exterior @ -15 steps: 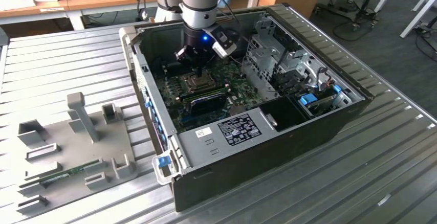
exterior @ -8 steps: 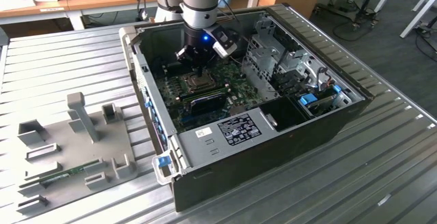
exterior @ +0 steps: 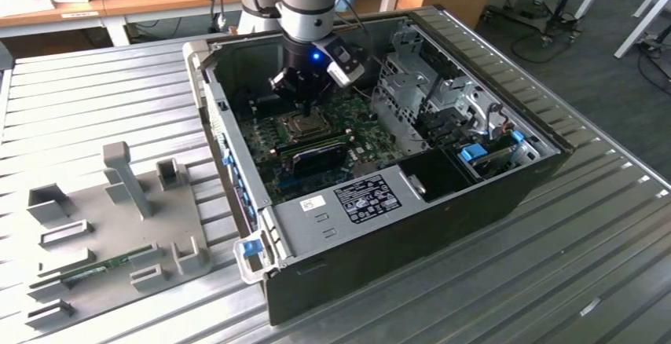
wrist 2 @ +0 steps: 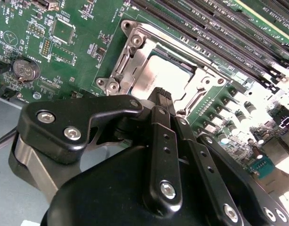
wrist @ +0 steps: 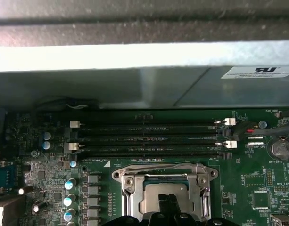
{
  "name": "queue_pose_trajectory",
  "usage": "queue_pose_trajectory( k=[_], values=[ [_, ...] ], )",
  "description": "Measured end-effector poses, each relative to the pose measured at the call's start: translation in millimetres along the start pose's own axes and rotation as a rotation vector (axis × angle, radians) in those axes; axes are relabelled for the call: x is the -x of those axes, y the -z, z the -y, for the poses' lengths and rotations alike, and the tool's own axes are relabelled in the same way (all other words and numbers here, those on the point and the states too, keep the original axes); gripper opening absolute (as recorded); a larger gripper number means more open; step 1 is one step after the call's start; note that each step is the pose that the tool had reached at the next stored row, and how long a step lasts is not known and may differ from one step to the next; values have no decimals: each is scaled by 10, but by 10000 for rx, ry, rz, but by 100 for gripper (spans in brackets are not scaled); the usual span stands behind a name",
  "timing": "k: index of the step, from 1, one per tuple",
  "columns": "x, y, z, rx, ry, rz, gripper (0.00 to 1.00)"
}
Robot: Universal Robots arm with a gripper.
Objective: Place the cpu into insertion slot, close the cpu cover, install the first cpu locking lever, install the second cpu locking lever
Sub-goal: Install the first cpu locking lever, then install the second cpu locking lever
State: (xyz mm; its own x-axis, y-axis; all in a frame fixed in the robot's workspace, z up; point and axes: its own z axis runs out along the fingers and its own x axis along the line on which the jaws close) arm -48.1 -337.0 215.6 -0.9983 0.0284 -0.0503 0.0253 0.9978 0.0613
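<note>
The cpu (wrist 2: 165,77) lies in its socket under the cpu cover (wrist 2: 135,52), beside the memory slots (wrist: 149,139).

Arm's fingers (exterior: 305,111) hover over the socket (exterior: 305,128) (inside the open computer case (exterior: 419,226)).

Even overhead light is cast on the exterior view, while glare is thrown off the cpu cover (wrist 2: 135,56) (its surroundings stay dim).
</note>
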Motion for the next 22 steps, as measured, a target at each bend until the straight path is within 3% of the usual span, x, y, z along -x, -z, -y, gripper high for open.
queue_pose_trajectory(
  k=[17,22],
  values=[
    [1,16,-1,-1,-1,-10,11],
    [2,48,-3,-2,-1,-10,11]
  ],
)
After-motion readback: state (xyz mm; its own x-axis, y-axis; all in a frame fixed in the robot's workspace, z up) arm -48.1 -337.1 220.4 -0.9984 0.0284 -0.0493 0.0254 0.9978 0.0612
